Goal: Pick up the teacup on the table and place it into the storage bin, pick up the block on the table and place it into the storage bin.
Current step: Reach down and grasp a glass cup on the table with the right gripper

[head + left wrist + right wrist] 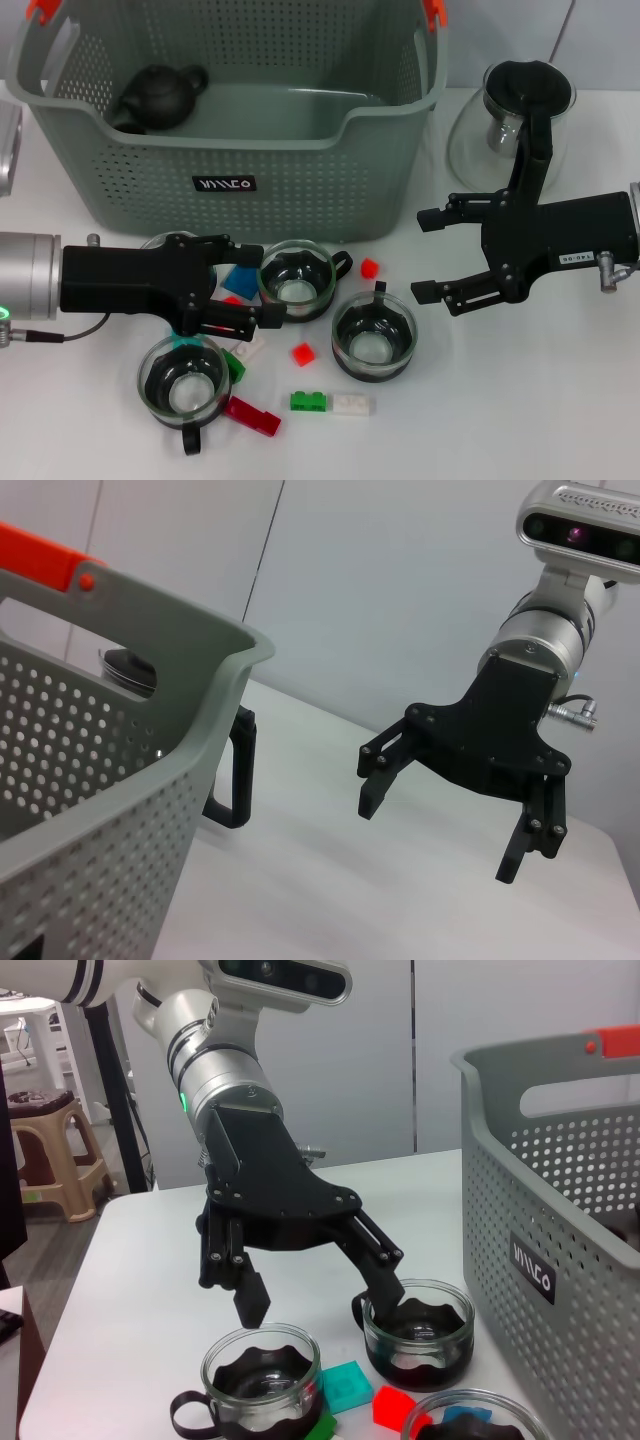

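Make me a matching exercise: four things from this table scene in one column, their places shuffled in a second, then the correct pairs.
Things
1. black teapot
2. glass carafe
3. green block
4. left gripper

Places
A. on the table, touching a white block
B. inside the storage bin
C. in the air above the teacups
D. to the right of the bin, behind the right gripper

Pairs: 1-B, 2-D, 3-A, 4-C
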You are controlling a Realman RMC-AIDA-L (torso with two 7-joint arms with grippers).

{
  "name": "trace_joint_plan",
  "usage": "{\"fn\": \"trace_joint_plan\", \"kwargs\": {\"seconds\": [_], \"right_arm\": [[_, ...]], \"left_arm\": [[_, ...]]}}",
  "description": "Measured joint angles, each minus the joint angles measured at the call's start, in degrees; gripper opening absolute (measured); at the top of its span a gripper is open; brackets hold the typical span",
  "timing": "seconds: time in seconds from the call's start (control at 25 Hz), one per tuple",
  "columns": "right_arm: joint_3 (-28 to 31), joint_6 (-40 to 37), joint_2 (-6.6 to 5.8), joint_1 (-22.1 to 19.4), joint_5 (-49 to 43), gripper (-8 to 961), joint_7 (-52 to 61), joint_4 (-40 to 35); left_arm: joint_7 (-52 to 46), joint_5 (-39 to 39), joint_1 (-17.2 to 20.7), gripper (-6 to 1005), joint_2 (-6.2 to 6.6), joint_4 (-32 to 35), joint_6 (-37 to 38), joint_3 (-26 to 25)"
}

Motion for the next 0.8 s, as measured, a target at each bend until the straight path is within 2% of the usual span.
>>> {"fn": "trace_joint_plan", "kwargs": {"seconds": [0.68, 0.8], "right_arm": [[0.2, 0.0, -0.01, 0.3, 0.0, 945, -0.1, 0.0], [0.0, -0.2, -0.01, 0.4, -0.1, 945, 0.3, 0.0]], "left_arm": [[0.1, 0.0, 0.0, 932, -0.04, -0.3, 1.1, 0.0], [0.1, -0.4, 0.1, 932, 0.35, -0.6, 3.0, -0.2]]}}
